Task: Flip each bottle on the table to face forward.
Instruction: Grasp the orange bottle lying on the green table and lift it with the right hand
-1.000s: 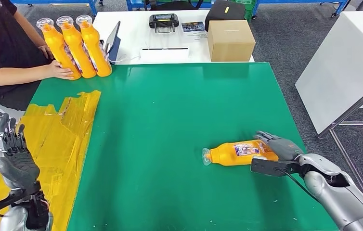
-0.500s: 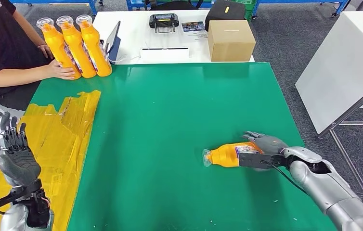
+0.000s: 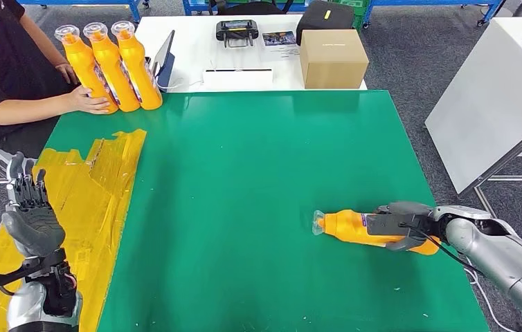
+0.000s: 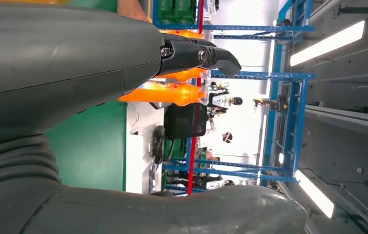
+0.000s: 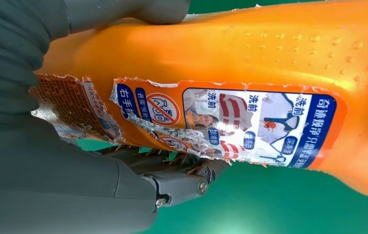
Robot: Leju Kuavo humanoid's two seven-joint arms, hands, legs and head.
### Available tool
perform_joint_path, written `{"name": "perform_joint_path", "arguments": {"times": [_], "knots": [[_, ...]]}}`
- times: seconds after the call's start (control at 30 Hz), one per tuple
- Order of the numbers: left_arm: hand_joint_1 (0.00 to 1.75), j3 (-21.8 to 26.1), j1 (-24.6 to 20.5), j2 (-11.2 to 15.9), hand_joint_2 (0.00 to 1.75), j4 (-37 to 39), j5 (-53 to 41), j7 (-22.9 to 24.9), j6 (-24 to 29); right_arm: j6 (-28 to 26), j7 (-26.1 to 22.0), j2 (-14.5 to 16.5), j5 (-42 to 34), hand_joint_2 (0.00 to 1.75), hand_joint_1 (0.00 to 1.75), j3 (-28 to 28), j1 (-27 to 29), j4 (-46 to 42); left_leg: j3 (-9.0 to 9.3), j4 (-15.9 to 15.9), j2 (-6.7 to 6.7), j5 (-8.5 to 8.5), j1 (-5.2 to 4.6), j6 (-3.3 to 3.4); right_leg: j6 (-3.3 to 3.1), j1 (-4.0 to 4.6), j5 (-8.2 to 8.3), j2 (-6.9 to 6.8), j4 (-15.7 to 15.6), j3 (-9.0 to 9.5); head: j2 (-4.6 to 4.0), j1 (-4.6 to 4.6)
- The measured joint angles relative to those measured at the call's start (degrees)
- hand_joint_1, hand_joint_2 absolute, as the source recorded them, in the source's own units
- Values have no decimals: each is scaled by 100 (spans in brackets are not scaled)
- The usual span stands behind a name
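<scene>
Bottle on its side in my right hand

Fingers of my right hand (image 3: 400,223) wrap the orange bottle (image 3: 355,228) lying on the green desk (image 3: 244,173), cap toward the desk's middle; my wrist camera shows its torn label (image 5: 231,122) against my palm. My left hand (image 3: 31,221) stands raised over the yellow sheet (image 3: 99,187), fingers apart, holding nothing. Three more orange bottles (image 3: 113,66) stand upright at the far corner, a person's hand (image 3: 88,102) touching them.
</scene>
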Motion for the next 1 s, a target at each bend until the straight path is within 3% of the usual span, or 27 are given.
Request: {"name": "perform_joint_path", "arguments": {"times": [0.17, 0.5, 0.6, 0.73, 0.87, 1.0], "knots": [[0, 2, 10, 5, 0, 16, 31, 31, 1, -969, -10, 209, -101, 175, 175, 25, 120, 173, 3, -1, 9, 0, 3, 0, 0, 10, 0, 7, 0, 0, 0, 0], [0, 7, 31, 5, 0, 9, 33, 52, -24, -1421, -166, 528, -12, 175, 175, -122, 219, 396, 12, -1, 13, 0, 12, 0, 7, 17, 6, 18, 0, 11, 0, 2], [0, 18, 167, -7, 0, -102, 50, 102, -74, -2337, -506, 967, 202, 175, 175, -612, 624, 347, 11, -1, 17, 0, 15, 0, 7, 22, 6, 24, 1, 11, 0, 2], [0, 7, 442, -74, 0, -344, 306, 439, -382, -3186, -1015, 1949, 400, 175, 175, -1693, 1442, -400, -3, -1, 13, 0, 31, -2, 6, 30, 4, 24, 2, -8, 0, -2], [0, -127, 678, -124, 175, -480, 663, 762, -714, -3290, -1340, 2824, 235, 175, 175, -2494, 2008, -1371, -28, -2, 2, 2, 43, -5, 3, 38, 1, 8, 4, -28, 0, 1], [0, -406, 809, -141, 175, -558, 648, 966, -711, -3238, -1471, 3474, 136, 175, 175, -2836, 2200, -1934, -36, -3, 14, 2, 41, -5, 3, 36, 2, 17, 4, -37, 0, 2]]}}
